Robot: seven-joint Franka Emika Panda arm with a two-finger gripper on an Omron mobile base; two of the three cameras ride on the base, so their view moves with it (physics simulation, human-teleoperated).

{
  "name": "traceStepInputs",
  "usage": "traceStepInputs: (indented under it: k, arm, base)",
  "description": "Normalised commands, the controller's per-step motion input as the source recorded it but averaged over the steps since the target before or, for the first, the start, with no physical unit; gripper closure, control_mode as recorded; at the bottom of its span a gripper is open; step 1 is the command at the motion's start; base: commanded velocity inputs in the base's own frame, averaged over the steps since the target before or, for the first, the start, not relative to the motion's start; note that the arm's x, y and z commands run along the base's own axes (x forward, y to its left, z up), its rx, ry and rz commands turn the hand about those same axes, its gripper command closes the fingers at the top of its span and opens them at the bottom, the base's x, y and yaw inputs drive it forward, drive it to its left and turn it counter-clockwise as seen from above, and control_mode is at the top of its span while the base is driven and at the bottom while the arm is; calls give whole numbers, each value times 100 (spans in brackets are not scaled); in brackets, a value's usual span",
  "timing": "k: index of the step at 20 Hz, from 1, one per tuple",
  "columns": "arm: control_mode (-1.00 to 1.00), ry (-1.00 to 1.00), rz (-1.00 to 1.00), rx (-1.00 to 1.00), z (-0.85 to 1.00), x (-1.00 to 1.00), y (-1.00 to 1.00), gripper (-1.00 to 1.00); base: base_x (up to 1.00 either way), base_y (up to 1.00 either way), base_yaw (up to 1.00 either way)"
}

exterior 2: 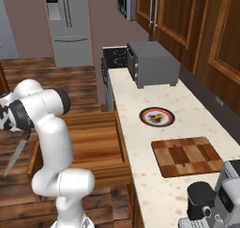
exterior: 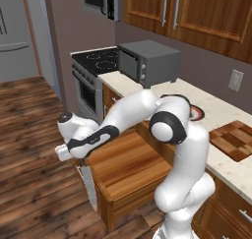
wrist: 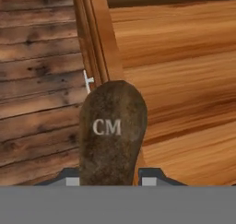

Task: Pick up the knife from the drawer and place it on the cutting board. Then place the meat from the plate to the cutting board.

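Kitchen sim w/ dark plank flooring, brown wood cabinets and a pale speckled stone counter (exterior 2: 140, 175). I've got the white arm folded low and stretched out over the front edge of the pulled-out drawer (exterior: 129, 160), which is light wood w/ strong grain on its flat floor.

Claw (wrist: 108, 179) is pinching the knife (wrist: 110, 131) by its handle: in the hand cam the rounded dark-brown handle butt, mottled texture w/ "CM" on it, sits right between the two tips. Grey blade hangs down below the claw toward the floor planks, tilted a bit in the right base cam (exterior 2: 16, 153).

Well away from the claw, up on the counter: the checkered cutting board (exterior 2: 187, 155), rectangular, dark and light brown blocks, and beyond it the round plate (exterior 2: 157, 116) w/ black/red rim. Meat (exterior 2: 158, 115) is a tiny orange-dark lump on the plate.
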Motion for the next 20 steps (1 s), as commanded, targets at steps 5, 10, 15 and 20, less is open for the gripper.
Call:
traceStepInputs:
  k: [5,10,15,20]
  arm:
    - [-100,10,-15,0,-4,5,0,100]
    - [-100,-2,0,-8,-17,0,8,100]
    - [-100,-2,0,-13,-21,0,19,100]
    - [-100,0,0,-8,-26,0,13,100]
  base:
    - [0,0,0]
    - [0,0,0]
    - [0,0,0]
    - [0,0,0]
